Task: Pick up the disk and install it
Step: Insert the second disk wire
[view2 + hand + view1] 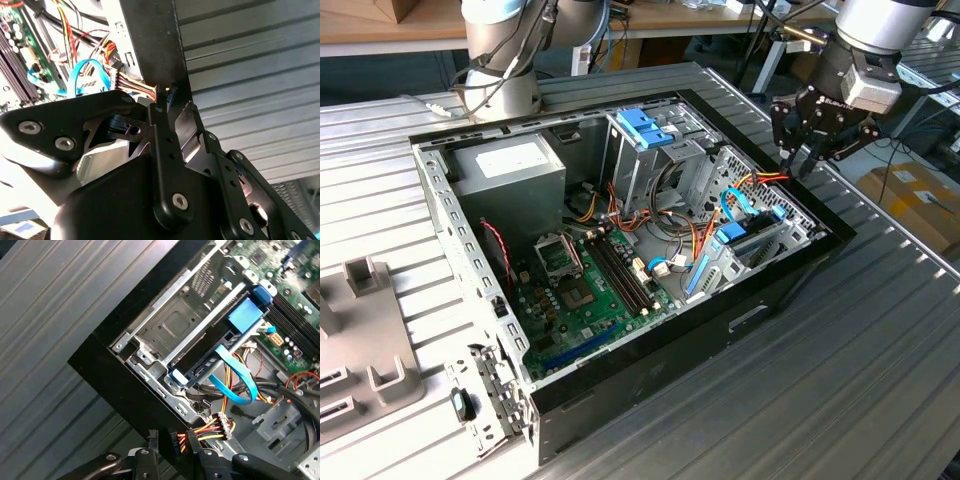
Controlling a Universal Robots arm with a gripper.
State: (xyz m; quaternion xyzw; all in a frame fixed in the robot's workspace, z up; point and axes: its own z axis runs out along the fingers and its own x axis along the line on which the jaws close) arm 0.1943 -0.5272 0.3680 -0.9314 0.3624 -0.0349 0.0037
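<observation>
One tool close by one black power connector, beside one open computer case, two blue data cables.

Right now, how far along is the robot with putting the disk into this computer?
Hard to judge. The computer case lies open, its side panel off. The tool is at the case's edge on the exterior view's right, close by a black plug on yellow and red wires, near the metal drive bay. Whether the disk already sits in that bay, I cannot tell.
</observation>
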